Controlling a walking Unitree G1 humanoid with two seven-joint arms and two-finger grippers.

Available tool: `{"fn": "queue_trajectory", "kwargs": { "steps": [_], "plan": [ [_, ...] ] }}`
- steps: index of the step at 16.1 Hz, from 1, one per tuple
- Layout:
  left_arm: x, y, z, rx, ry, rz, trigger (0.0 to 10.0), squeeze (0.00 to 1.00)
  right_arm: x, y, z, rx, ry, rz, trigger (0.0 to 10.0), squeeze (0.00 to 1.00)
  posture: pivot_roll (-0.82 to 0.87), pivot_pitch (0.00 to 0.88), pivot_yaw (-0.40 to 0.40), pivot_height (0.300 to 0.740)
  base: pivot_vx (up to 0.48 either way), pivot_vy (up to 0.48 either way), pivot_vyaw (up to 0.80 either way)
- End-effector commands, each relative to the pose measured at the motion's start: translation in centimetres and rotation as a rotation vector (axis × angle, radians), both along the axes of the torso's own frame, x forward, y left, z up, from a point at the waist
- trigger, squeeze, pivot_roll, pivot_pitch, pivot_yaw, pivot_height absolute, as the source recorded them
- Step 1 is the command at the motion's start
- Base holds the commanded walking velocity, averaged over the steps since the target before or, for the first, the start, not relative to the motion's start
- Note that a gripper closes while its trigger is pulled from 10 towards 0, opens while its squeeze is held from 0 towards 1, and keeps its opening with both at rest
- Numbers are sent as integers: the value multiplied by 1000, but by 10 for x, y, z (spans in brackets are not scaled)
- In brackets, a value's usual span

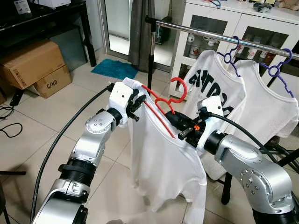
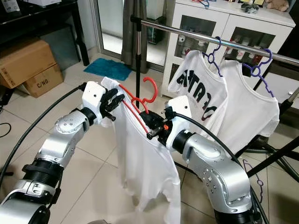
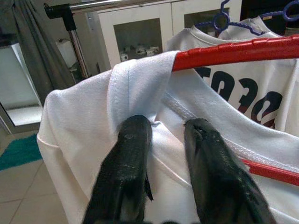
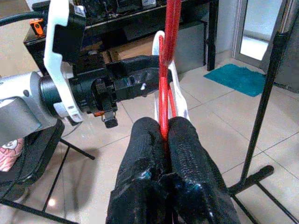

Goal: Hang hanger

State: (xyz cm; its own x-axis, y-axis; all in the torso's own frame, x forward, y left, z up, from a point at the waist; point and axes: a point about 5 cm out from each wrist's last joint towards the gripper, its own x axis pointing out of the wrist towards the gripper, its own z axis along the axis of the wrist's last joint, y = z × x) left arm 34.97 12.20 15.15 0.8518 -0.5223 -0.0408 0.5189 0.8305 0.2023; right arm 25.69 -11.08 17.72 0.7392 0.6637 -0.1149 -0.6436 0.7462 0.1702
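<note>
Fingers point(image 4: 161, 140) of the right gripper point(image 1: 183, 127) are pressed together on the red plastic hanger point(image 1: 161, 105), clamping its thin bar just below the hook, w/ the bar running up btwn the two black pads in the right wrist view. Left gripper point(image 1: 135, 103) has its fingers point(image 3: 133, 154) slightly apart, at the shoulder of the white T-shirt point(image 1: 161, 158), right where the shirt's collar edge wraps over the hanger's red arm. Both silver arms are raised in front of the robot, the right one holding hanger + shirt in mid-air btwn them; shirt hangs down loose below the grippers, hem well above the tiled floor point(image 1: 56, 112).

Hanger's red hook points up and sits below and in front of the horizontal metal clothes rail point(image 1: 201, 30), not touching it. Two other white T-shirts hang on the rail to the robot's right, each on a purple hanger point(image 1: 232, 53); nearer one point(image 1: 212, 88) has dark lettering on it.

Behind the rail: white cabinet w/ glass doors point(image 1: 205, 23). Left side of the scene: brown cardboard boxes point(image 1: 35, 65) on the floor under a black shelf unit, teal mat point(image 1: 113, 68) near the doorway, grey curtain point(image 1: 141, 28) beside the rail's black upright post.
</note>
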Motion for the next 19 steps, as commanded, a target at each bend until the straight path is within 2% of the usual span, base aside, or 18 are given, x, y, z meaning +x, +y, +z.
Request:
{"fn": "queue_trajectory", "kwargs": {
  "steps": [1, 3, 4, 6, 7, 8, 9, 10, 11, 12, 17, 18, 19],
  "plan": [
    [-1, -5, 4, -31, 4, -55, 0, 0, 1, 1, 10, 17, -41, 9, 0, 0, 39, 0, -25, 740, 0, 0, 0],
    [-11, -15, 3, -52, 23, -168, 0, 0, 1, 1, 10, 18, -40, 9, 0, 0, 41, 0, -21, 740, 0, 0, 0],
    [-14, -17, 2, -49, 25, -175, 0, 0, 1, 1, 10, 18, -40, 9, 0, 0, 41, 0, -21, 740, 0, 0, 0],
    [-16, -15, 2, -62, 3, -95, 0, 0, 1, 1, 9, 21, -41, 5, 0, 0, 41, 0, -21, 740, 0, 0, 0],
    [-17, -14, 2, -75, -9, -55, 5804, 0, 1, 1, 9, 21, -40, 5, 0, 0, 41, 0, -21, 740, 0, 0, 0],
    [-18, -12, 2, -90, -19, -16, 10000, 0, 1, 1, 9, 23, -40, 5, 0, 0, 46, 0, -16, 740, 0, 0, 0],
    [-19, -10, 2, -90, -22, 7, 10000, 0, 1, 2, 9, 24, -40, 6, 0, 0, 47, 0, -17, 740, 0, 0, 0],
    [-19, -10, 2, -100, -24, 21, 10000, 596, 1, 2, 9, 24, -40, 6, 0, 0, 49, 0, -18, 740, 0, 0, 0],
    [-19, -9, 3, -112, -22, 29, 10000, 596, 1, 2, 9, 24, -40, 7, 0, 0, 49, 0, -18, 740, 0, 0, 0],
    [-19, -7, 4, -133, -25, 55, 10000, 1000, 2, 2, 9, 25, -39, 7, 0, 0, 48, 0, -17, 740, 0, 0, 0],
    [-17, -9, 3, -115, -18, 70, 10000, 1000, 2, 2, 9, 25, -41, 6, 0, 0, 46, 0, -16, 740, 0, 0, 0],
    [-18, -11, 4, -127, -14, 46, 10000, 1000, 2, 2, 9, 25, -41, 5, 0, 0, 47, 0, -15, 740, 0, 0, 0],
    [-24, -18, 2, -128, 14, -42, 10000, 1000, 2, 2, 9, 25, -41, 5, 0, 0, 47, 0, -14, 740, 0, 0, 0]
  ]
}}
